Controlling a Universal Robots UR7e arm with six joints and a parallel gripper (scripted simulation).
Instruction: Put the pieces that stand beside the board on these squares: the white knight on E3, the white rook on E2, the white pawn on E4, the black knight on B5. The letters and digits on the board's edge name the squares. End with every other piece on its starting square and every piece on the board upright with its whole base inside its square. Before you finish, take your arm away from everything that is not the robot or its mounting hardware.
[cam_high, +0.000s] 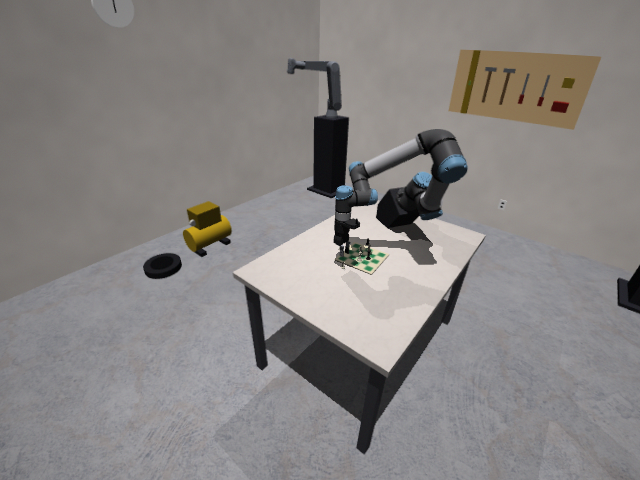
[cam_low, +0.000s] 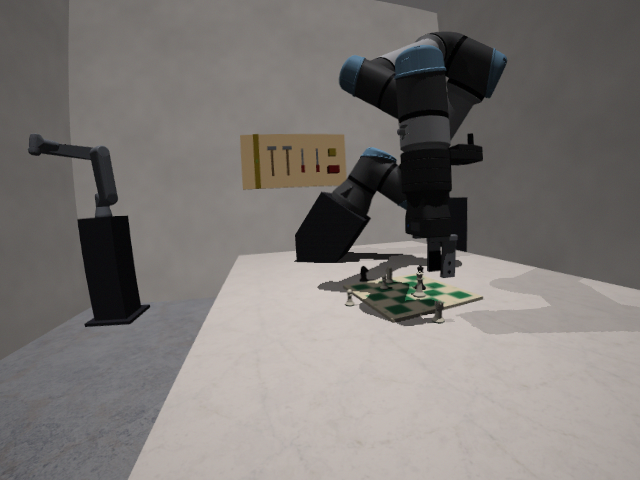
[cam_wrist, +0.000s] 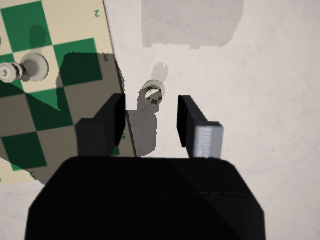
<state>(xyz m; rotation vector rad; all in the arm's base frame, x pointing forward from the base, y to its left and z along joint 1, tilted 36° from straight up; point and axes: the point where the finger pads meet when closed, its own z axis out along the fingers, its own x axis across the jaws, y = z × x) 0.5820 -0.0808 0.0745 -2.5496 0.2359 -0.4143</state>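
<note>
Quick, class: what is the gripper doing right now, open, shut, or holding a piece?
Gripper: partly open, holding nothing; its fingers straddle, without touching, a white piece standing on the table beside the board.

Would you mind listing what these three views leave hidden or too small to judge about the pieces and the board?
- Piece between the open gripper fingers, wrist view: seen from straight above, so its type is unclear.
- Board, wrist view: cut off by the frame's left edge and covered by the left finger.
- Edge letters, exterior and top views: too small to read.
- Pieces, top view: tiny and partly behind the gripper.
</note>
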